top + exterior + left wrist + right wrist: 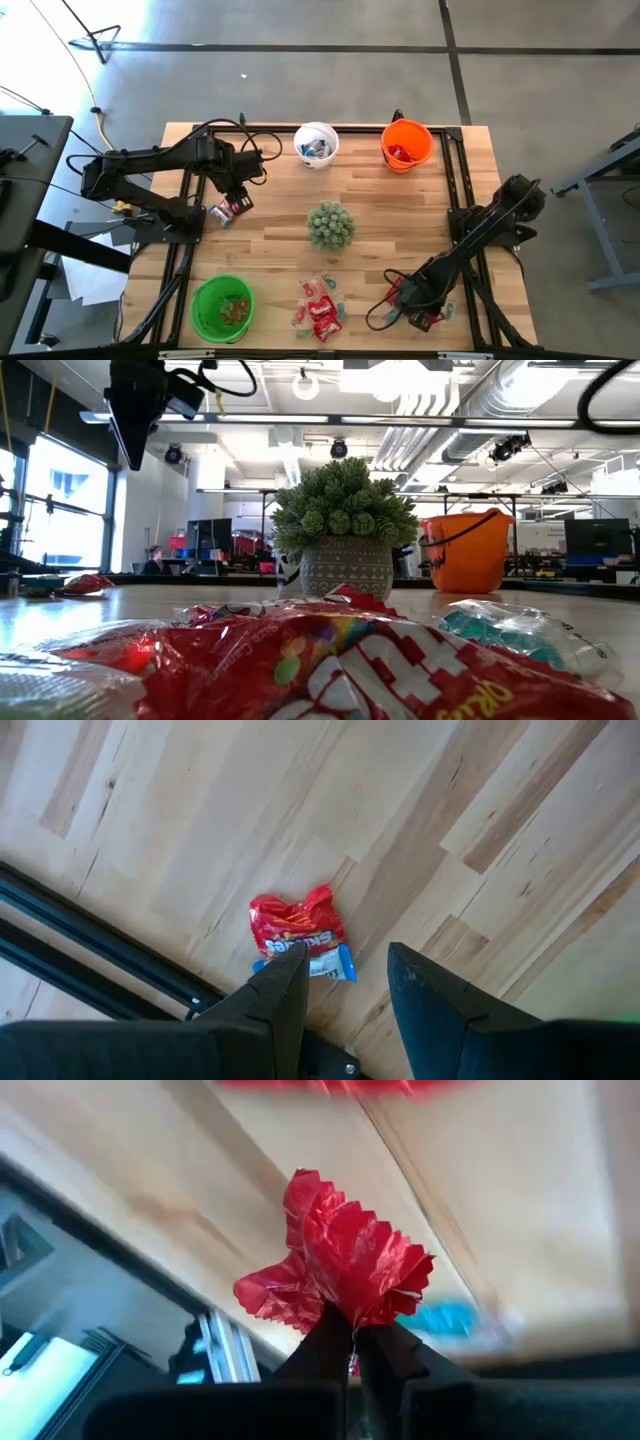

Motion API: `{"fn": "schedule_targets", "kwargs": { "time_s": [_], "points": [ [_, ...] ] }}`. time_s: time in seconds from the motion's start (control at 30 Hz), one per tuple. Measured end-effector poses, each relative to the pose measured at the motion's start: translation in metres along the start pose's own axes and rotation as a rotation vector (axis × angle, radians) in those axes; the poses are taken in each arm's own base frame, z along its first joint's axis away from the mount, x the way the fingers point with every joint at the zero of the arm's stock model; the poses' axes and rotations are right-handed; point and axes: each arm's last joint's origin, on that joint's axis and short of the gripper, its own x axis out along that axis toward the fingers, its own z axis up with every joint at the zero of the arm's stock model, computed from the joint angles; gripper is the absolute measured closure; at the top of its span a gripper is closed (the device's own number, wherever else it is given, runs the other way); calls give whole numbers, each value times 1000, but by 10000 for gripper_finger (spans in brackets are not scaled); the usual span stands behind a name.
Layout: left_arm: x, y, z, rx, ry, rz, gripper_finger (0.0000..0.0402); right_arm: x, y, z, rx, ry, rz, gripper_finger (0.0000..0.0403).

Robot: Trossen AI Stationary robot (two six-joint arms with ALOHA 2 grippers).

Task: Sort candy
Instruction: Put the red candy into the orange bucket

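A pale wooden tabletop of long planks carries three buckets and a plant. The white bucket stands near the far edge, with the orange bucket to its right along the same edge. The green bucket sits at the near left corner — well apart from the other two. Near the middle of the tabletop stands a green spiky plant; the low view shows it in a grey patterned pot, with the orange bucket behind and to the right. Around the tabletop lies a grey concrete floor crossed by dark lines — a yellow cable trails over it at the left.
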Motion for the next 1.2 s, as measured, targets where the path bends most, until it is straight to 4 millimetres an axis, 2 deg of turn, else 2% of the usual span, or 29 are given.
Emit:
{"fn": "schedule_targets", "kwargs": {
  "time_s": [0.2,0.33,0.43,0.63,0.8,1.07,1.2],
  "points": [
    [0,-1,3,-4,-36,1,277,-49,-12,-26,70,-48,-8,401],
    [0,-2,7,-8,-71,-10,277,-88,-26,-35,151,-180,13,401],
    [0,-3,10,-11,-103,-21,277,-114,-41,-34,214,-317,33,402],
    [-1,-4,12,4,-128,-29,277,-162,-73,-16,290,-669,48,402],
    [-1,-4,14,1,-152,-15,277,-194,-102,8,306,-889,-51,402],
    [-1,-2,15,-15,-167,23,277,-236,-161,48,376,-1083,-279,402],
    [-1,-2,15,-79,-174,32,277,-253,-196,58,471,-1121,-322,402]
  ]
}}
